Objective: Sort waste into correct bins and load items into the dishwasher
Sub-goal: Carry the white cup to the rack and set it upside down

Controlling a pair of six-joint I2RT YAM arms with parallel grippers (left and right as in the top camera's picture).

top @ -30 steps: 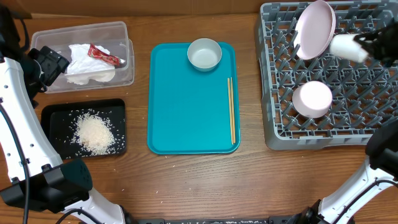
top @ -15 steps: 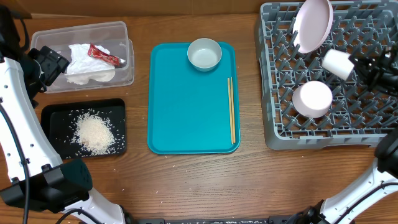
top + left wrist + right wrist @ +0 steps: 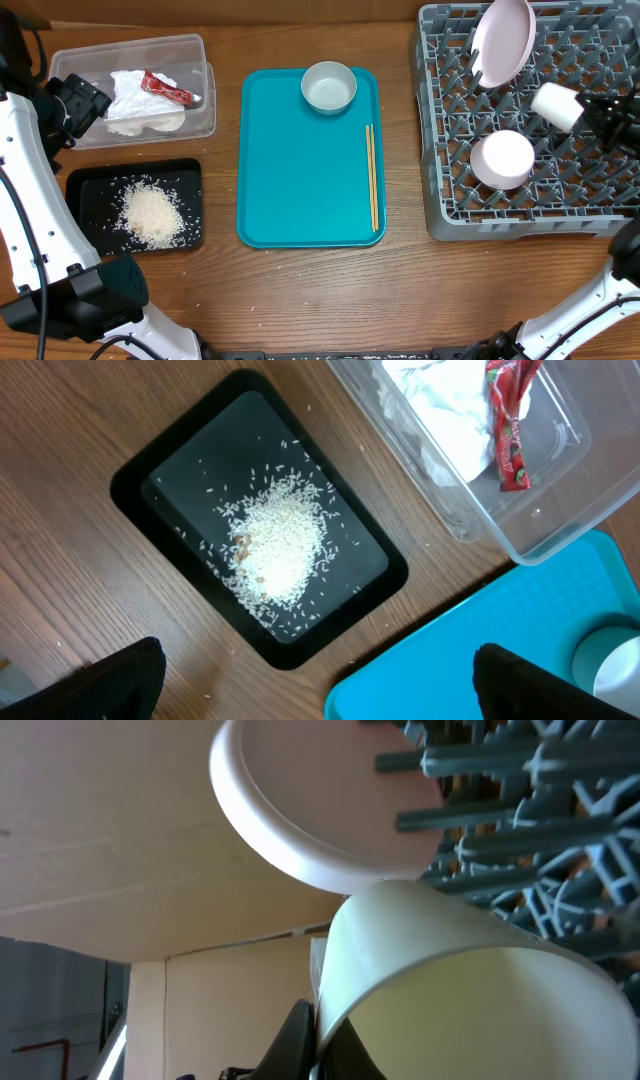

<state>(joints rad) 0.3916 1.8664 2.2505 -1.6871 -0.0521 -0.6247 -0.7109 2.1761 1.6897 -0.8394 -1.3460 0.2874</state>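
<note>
Right gripper [image 3: 585, 108] is closed tight on the small pale round cup [image 3: 556, 105]. The cup hangs tilted on its side over the large grey plastic peg rack [image 3: 450, 200], near the upright pale pink round plate [image 3: 503, 40] and the upturned white bowl [image 3: 502, 158]. The wrist view puts the plate rim very close to the cup; I can't tell whether they touch.

My read for the placement:
- roll the wrist so the cup mouth faces down
- aim for the free pegs between plate and bowl, staying off the plate edge
- lower until the pegs carry it, then let go

Risk: released while tilted, it likely rolls into the plate.

Left gripper [image 3: 320, 685] has its jaws wide and empty, over the shallow black rectangular tray [image 3: 135, 475].
</note>
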